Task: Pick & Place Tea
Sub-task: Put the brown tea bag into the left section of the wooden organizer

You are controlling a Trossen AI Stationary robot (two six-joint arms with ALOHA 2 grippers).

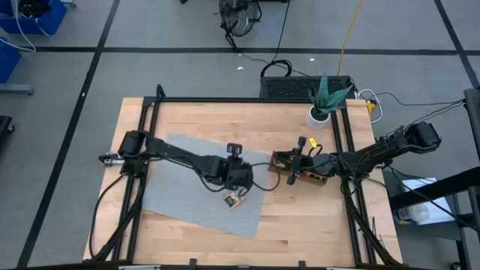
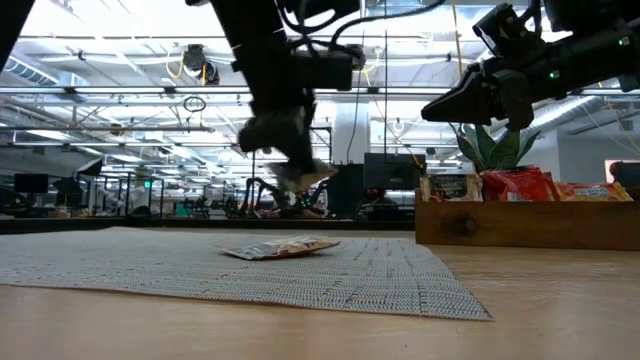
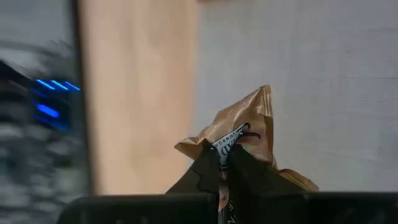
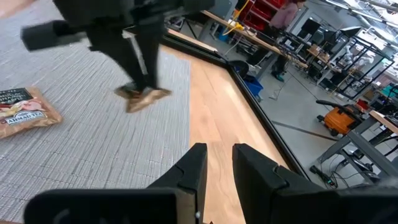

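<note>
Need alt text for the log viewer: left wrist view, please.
The left gripper has its dark fingers pinched shut on a crumpled tan tea sachet, held above the grey mat. Bare wooden table runs beside the mat, and beyond the table's edge the view is blurred.

Wooden table — grey mat, wooden tray, white plant pot.

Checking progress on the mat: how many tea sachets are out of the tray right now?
2: one sachet lies flat on the grey mat; another hangs pinched in the left gripper above it. More may be hidden.
</note>
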